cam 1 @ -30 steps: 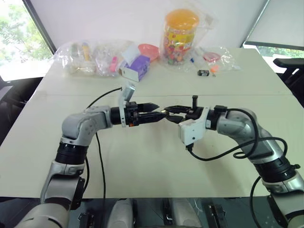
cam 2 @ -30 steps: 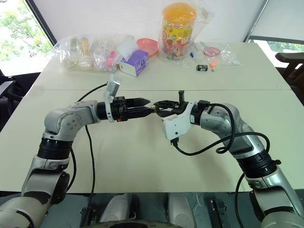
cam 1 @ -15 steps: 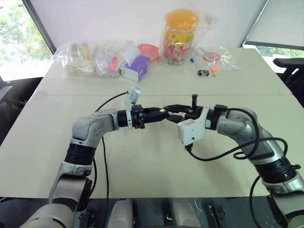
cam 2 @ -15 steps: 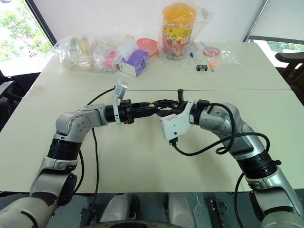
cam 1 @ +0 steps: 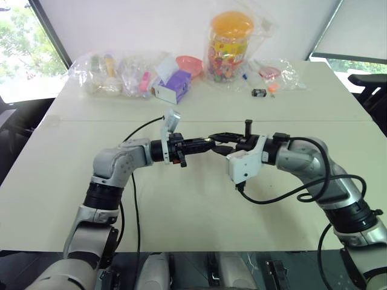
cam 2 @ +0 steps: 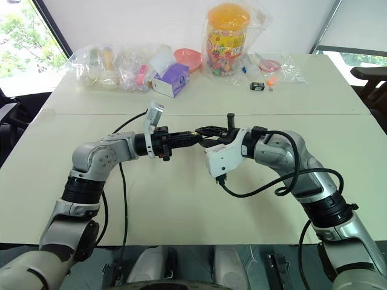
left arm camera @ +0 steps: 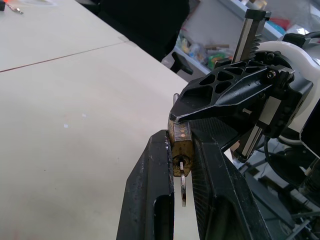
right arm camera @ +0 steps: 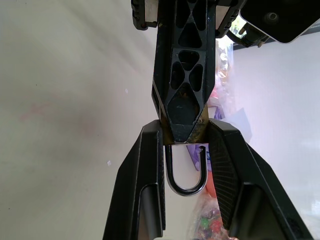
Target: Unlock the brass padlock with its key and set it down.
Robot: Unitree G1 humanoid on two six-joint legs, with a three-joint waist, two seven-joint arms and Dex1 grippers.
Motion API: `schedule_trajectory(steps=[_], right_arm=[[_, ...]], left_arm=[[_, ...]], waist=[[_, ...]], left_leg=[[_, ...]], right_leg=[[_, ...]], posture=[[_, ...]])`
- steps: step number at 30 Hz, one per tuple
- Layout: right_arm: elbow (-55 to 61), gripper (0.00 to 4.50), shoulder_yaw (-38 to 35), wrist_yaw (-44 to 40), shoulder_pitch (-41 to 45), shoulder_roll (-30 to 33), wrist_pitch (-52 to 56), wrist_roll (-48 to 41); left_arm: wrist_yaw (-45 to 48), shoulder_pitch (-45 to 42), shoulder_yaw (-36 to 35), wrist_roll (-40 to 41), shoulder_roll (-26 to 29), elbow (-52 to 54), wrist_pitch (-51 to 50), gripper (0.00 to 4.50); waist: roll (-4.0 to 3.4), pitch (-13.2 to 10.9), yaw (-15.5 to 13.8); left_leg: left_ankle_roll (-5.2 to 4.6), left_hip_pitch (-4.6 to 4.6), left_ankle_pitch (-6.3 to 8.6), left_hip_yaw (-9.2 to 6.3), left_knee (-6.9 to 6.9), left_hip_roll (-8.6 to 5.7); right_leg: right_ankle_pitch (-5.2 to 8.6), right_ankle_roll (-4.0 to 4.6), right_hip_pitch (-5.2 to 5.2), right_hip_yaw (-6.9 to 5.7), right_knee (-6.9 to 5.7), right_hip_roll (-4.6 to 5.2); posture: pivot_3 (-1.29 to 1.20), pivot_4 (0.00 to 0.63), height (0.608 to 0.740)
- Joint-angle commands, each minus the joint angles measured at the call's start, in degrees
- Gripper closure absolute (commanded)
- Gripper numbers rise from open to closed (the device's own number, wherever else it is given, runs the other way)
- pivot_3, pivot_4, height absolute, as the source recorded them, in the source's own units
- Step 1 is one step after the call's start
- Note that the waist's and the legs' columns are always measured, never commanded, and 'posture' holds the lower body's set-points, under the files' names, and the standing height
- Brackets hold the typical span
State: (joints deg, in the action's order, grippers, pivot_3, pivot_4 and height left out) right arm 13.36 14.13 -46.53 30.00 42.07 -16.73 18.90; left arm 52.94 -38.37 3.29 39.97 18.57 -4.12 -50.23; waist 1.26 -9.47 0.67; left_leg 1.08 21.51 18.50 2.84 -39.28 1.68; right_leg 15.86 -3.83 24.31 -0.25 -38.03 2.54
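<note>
The brass padlock [left arm camera: 181, 146] hangs in the air above the middle of the table, between my two grippers, which meet tip to tip. My left gripper [cam 1: 207, 144] points across toward the right, and its fingers [left arm camera: 156, 165] are shut on the lower end of the brass body. The key [left arm camera: 183, 189] sticks out of that end, between those fingers. My right gripper [right arm camera: 184, 132] is shut on the padlock's other end, with the silvery loop [right arm camera: 186, 189] lying between its fingers [right arm camera: 145, 165].
The white table [cam 1: 181, 205] lies below both arms. Along its far edge stand clear bags of small items [cam 1: 115, 75], a purple box [cam 1: 175, 84], a pink bowl [cam 1: 188, 62], a jar with an orange lid [cam 1: 230, 42] and a small black object with orange bits [cam 1: 259, 92].
My left gripper moved right to the right gripper's tips and went from open to shut on the padlock. The right arm kept still.
</note>
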Motion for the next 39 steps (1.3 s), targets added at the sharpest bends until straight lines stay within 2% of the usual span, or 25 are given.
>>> schedule_trajectory(steps=[1,15,16,19,21,22,26,30,33,39], right_arm=[[2.48,3.83,-1.44,0.08,0.53,0.12,-0.36,-1.28],[2.20,3.83,-1.51,-0.14,0.74,0.04,0.24,-1.50],[2.22,2.74,-1.55,-0.12,0.77,-0.02,0.35,-1.57],[2.18,1.32,-1.54,-0.33,0.78,0.08,0.57,-1.72],[2.34,0.19,-1.61,-1.01,0.29,0.59,1.31,-1.81],[2.54,0.04,-1.76,-1.49,-0.11,0.96,1.88,-2.01],[5.50,0.04,-4.33,-4.26,-2.46,1.14,11.31,-7.28],[12.33,0.04,-8.67,-7.35,-3.95,0.70,26.56,-17.19],[15.38,0.94,-10.84,-7.88,-4.06,0.34,35.49,-22.97],[18.76,4.20,-12.10,-5.98,-3.34,-0.46,46.87,-29.17]], left_arm=[[0.06,-0.89,-1.23,0.02,0.79,0.97,0.46,4.44],[0.72,-0.86,-1.24,0.04,1.14,1.84,0.82,4.44],[0.84,-0.84,-1.21,0.11,1.15,1.97,0.80,4.50],[1.12,-0.85,-1.05,0.32,1.29,2.18,0.74,4.50],[1.68,-0.84,-0.75,0.30,1.70,2.29,0.71,4.50],[2.26,-0.76,-0.43,0.03,2.09,2.39,1.00,4.50],[3.99,-0.65,0.61,-1.31,3.40,2.30,2.41,4.50],[6.28,-0.68,2.23,-3.65,4.72,1.73,4.82,4.50],[7.41,-1.11,2.61,-4.30,4.84,0.88,5.80,4.50],[8.52,-2.33,2.77,-4.96,4.34,-0.54,6.30,4.50]], waist=[[0.00,0.00,0.00],[0.00,0.00,0.00],[0.00,0.00,0.00],[0.00,0.00,0.01],[0.00,0.00,0.00],[0.00,0.00,0.00],[0.00,0.00,-0.08],[0.00,0.00,-0.09],[0.00,0.00,-0.09],[0.00,0.00,-0.06]], left_leg=[[0.00,0.00,0.00,0.00,0.00,0.00],[-0.02,0.00,0.01,0.00,0.00,0.00],[-0.01,0.00,0.01,0.00,0.00,0.00],[-0.02,0.00,0.01,0.00,0.00,0.00],[-0.03,0.00,0.02,0.00,0.00,0.00],[-0.03,0.00,0.02,0.00,0.00,0.00],[-0.04,0.01,0.02,0.00,0.00,0.00],[-0.06,0.01,0.03,0.00,0.00,-0.01],[-0.06,0.01,0.04,-0.02,0.01,0.00],[-0.09,0.01,0.05,-0.03,0.01,0.00]], right_leg=[[0.00,0.00,0.00,0.00,0.00,0.00],[0.00,0.00,0.00,0.00,0.00,0.00],[0.00,0.00,0.00,0.00,0.00,0.00],[0.00,0.00,0.00,0.00,0.00,0.00],[0.00,0.00,0.00,0.00,0.00,0.00],[0.00,0.00,0.00,0.00,0.00,0.00],[0.00,0.00,0.00,0.00,0.00,0.00],[0.00,0.00,0.00,0.00,0.01,0.00],[0.00,0.00,-0.01,0.00,0.01,0.01],[0.00,0.00,0.00,0.00,0.01,0.00]], posture=[[0.00,0.150,0.740],[0.00,0.150,0.740],[0.00,0.150,0.740],[0.00,0.150,0.740],[0.00,0.150,0.740],[0.00,0.150,0.740],[0.00,0.150,0.740],[0.00,0.150,0.740],[0.00,0.150,0.740],[0.00,0.150,0.740]])
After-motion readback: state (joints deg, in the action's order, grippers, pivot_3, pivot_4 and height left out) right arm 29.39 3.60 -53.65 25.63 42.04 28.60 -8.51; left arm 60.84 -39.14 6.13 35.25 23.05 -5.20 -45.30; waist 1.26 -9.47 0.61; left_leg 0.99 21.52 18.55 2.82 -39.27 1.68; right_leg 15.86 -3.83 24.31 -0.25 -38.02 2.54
